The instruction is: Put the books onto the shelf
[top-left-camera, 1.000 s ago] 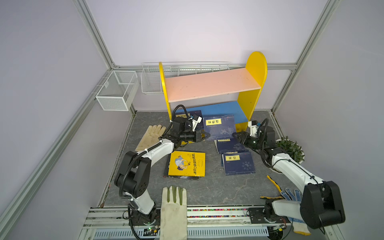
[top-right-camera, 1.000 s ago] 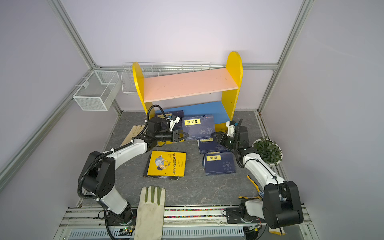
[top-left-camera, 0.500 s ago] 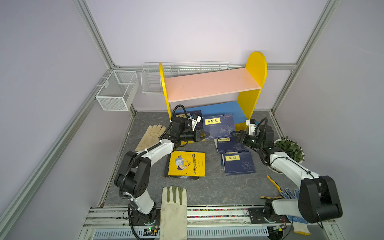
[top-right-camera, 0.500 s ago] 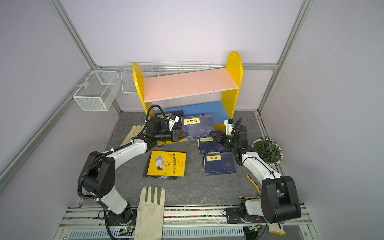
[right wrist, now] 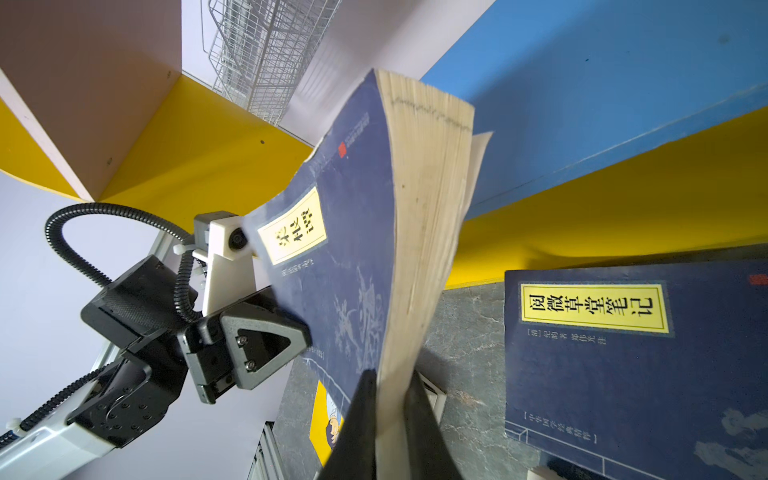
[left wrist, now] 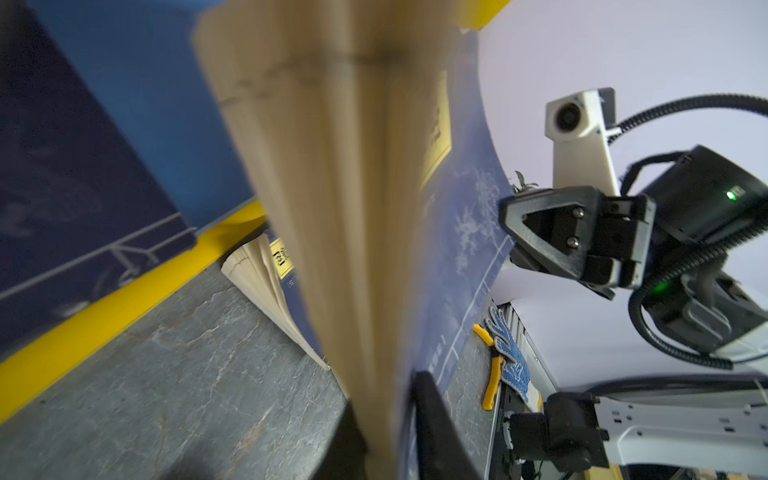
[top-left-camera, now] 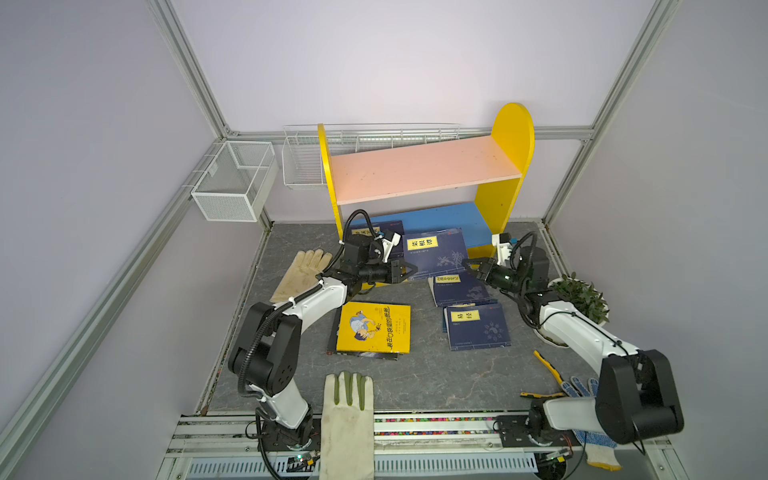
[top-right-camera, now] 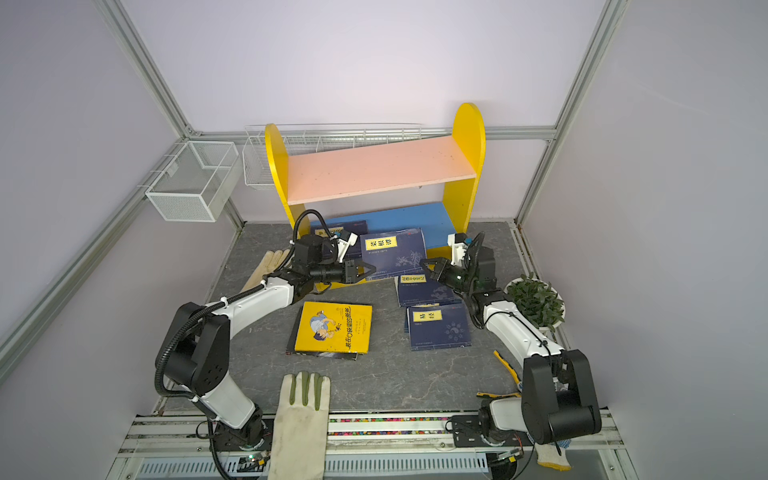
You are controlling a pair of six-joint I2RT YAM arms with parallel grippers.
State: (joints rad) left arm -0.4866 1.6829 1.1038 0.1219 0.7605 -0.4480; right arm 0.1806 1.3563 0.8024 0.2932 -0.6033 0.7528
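Left arm (top-left-camera: 316, 300) stretched low, left gripper (top-left-camera: 409, 269) at the near left corner of the raised navy book (top-left-camera: 436, 252), jaws parted around its edge, right arm (top-left-camera: 575, 332) bent at the elbow, right gripper (top-left-camera: 468, 264) at the book's right edge, fingers (right wrist: 360, 417) clamped on its pages

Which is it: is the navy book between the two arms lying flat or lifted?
Lifted, tilted: the right gripper pinches the navy book by its page edge, above the table.

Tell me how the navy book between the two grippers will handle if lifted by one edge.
The navy book is probably floppy: its cover curves and pages fan out. Held at one edge by the right gripper, it will likely sag.
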